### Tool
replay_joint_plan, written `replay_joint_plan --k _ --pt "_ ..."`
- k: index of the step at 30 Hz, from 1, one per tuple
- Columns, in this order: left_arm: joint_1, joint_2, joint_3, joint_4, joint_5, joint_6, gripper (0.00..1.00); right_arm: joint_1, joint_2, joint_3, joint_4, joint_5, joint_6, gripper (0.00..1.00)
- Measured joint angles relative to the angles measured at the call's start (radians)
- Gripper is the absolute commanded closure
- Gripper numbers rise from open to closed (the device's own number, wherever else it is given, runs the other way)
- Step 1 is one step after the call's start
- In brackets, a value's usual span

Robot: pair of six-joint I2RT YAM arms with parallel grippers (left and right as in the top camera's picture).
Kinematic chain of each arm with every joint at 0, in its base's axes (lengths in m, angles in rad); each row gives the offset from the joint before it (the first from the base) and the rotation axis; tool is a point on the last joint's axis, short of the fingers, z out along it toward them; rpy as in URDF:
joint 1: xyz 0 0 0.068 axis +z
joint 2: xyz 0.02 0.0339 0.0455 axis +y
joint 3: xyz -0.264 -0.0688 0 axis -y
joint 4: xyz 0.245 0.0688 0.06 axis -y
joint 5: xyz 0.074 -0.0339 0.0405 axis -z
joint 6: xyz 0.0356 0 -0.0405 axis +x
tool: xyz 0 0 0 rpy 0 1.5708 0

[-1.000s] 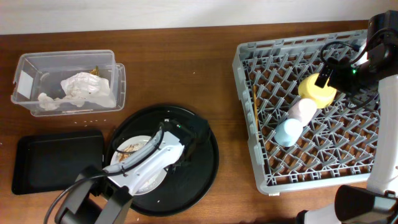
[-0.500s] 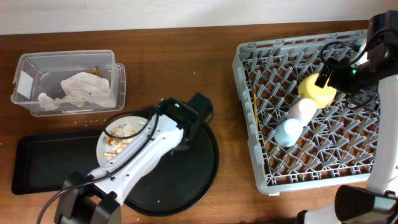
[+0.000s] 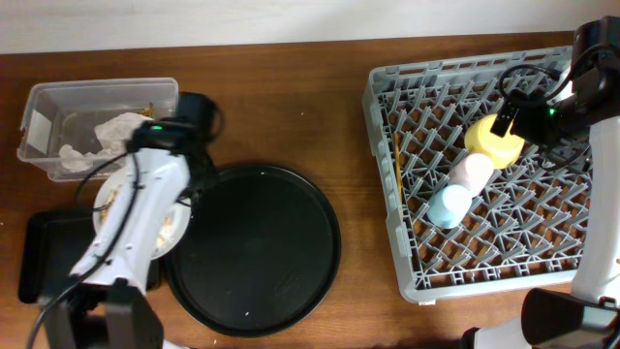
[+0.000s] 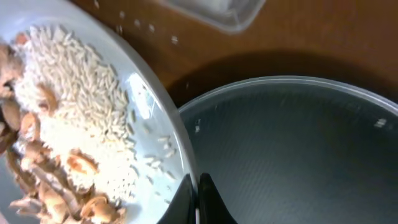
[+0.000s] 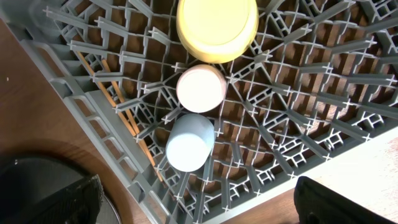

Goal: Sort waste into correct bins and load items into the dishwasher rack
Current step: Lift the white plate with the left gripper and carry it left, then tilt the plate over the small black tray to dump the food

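two arms: left gripper (image 4: 198,188) clenched on plate (image 4: 152,109) rim, right gripper (image 5: 198,186) spread above rack (image 5: 323,81).

White plate (image 4: 155,118) with rice scraps (image 4: 68,112) over black tray (image 3: 44,262); yellow bowl (image 3: 492,142), pink bowl (image 3: 471,172), blue bowl (image 3: 448,206) in rack (image 3: 542,247)

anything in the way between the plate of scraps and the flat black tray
Nothing visible. The plate, pinched at its rim by the left gripper, hangs over the tray at its right end.
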Motion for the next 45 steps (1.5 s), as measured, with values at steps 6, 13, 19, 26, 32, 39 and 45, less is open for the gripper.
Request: replay_joint_plan --k 6,13,19,26,32,39,45 --pt "0.174 -0.036 0.0 0.074 0.17 0.122 0.99 0.0 0.0 0.0 0.0 0.0 0.0 0.01" --pt "0.377 -0.036 0.0 0.076 0.389 0.203 0.99 0.0 0.0 0.0 0.0 0.0 0.0 0.01" --pt "0.548 -0.036 0.0 0.087 0.592 0.262 0.99 0.0 0.0 0.0 0.0 0.0 0.0 0.01" --pt "0.718 -0.036 0.0 0.072 0.872 0.363 0.99 0.0 0.0 0.0 0.0 0.0 0.0 0.01" --pt "0.846 -0.036 0.0 0.043 1.04 0.441 0.99 0.0 0.0 0.0 0.0 0.0 0.0 0.01" --pt "0.96 -0.036 -0.034 0.038 1.242 0.508 0.99 0.0 0.0 0.0 0.0 0.0 0.0 0.01" --pt "1.015 -0.037 -0.09 0.038 1.328 0.545 0.99 0.0 0.0 0.0 0.0 0.0 0.0 0.01"
